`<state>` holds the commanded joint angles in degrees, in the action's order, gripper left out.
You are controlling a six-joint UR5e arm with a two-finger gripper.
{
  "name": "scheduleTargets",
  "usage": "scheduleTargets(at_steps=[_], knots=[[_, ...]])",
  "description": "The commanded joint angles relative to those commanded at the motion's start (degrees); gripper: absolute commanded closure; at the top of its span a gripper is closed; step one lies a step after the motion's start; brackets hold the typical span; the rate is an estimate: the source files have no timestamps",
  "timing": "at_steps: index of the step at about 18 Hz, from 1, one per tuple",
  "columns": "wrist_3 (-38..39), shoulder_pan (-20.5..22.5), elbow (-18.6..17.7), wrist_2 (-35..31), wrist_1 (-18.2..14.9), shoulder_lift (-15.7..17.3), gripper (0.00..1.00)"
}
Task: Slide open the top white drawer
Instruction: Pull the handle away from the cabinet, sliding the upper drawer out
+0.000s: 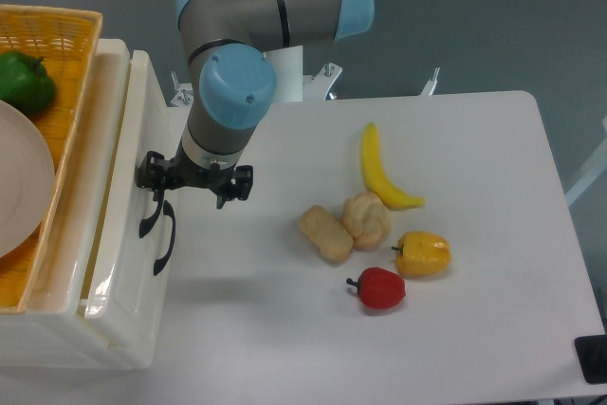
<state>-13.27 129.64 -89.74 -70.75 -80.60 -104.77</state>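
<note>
The cream-white cabinet stands at the left edge of the table. The top white drawer (pixel 129 139) is slid a little way out to the right, and a narrow strip of its inside shows along its front wall. My gripper (pixel 152 180) hangs at the drawer's front, open at the upper end of its curved black handle (pixel 146 223). The lower drawer's black handle (pixel 167 242) sits just to the right of it and is not touched.
On the cabinet rests an orange wicker basket (pixel 66 82) with a green pepper (pixel 24 81) and a white plate (pixel 19 177). On the table lie a banana (pixel 379 173), two bread pieces (pixel 346 223), a yellow pepper (pixel 423 253) and a red pepper (pixel 381 287).
</note>
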Motion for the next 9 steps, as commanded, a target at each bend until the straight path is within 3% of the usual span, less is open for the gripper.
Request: scheduleTargets(at_steps=[3,9], knots=[[-0.6,-0.1,0.1,-3.2,-0.1,0.1,0.00],[-2.2,0.4,0.2,-3.3,-0.2,0.1,0.00]])
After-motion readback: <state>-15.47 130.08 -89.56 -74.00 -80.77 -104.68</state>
